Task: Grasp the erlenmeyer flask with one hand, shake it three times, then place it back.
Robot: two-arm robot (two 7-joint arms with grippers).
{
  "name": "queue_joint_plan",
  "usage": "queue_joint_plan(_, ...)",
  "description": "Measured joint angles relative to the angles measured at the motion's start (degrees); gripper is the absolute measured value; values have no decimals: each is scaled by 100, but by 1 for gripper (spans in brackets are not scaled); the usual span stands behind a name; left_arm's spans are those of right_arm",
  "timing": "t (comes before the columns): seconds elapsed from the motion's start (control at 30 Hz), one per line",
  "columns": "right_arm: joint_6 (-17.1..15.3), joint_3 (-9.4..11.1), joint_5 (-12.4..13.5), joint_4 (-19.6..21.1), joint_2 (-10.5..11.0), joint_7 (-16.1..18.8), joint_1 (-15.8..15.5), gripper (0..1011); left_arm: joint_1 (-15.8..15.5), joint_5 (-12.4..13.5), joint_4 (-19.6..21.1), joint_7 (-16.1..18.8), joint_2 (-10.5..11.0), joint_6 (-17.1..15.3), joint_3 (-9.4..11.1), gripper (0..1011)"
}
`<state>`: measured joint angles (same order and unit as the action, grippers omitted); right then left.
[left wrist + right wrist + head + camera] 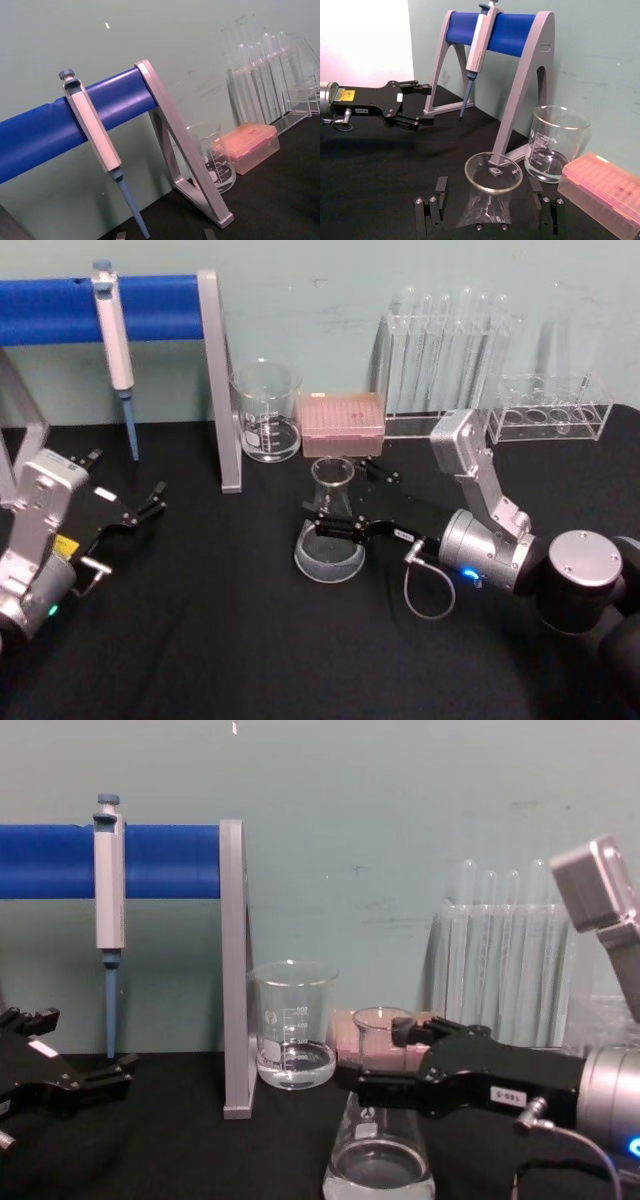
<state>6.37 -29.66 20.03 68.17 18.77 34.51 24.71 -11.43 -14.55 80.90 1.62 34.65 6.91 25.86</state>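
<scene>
The erlenmeyer flask (330, 556) stands upright on the black table, with clear liquid in its wide base (378, 1165). My right gripper (345, 502) reaches in from the right and is open, one finger on each side of the flask's neck. In the right wrist view the flask's rim (493, 172) sits between the two fingers (431, 215), with a gap on both sides. The same gripper (380, 1060) is level with the neck in the chest view. My left gripper (140, 512) rests open at the table's left, holding nothing.
Behind the flask stand a glass beaker (268, 415) and a pink tip box (342, 423). A test tube rack (450, 350) and a low clear rack (555, 405) are at the back right. A pipette (115, 340) hangs on the blue stand (215, 380).
</scene>
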Motion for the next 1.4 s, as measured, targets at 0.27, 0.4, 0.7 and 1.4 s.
queue_joint_plan(0.27, 26, -39, -52, -109, -90, -1, 59, 1003, 0, 0, 0, 0, 0, 0, 0, 1001)
queue_joint_plan(0.4, 27, -46, -77, -160, -135, -22, 83, 1003, 0, 0, 0, 0, 0, 0, 0, 1001)
queue_joint_plan(0.7, 11, -36, -98, -221, -214, -81, 112, 1003, 0, 0, 0, 0, 0, 0, 0, 1001)
queue_joint_plan(1.4, 11, -27, -126, -233, -232, -108, 121, 886, 0, 0, 0, 0, 0, 0, 0, 1001)
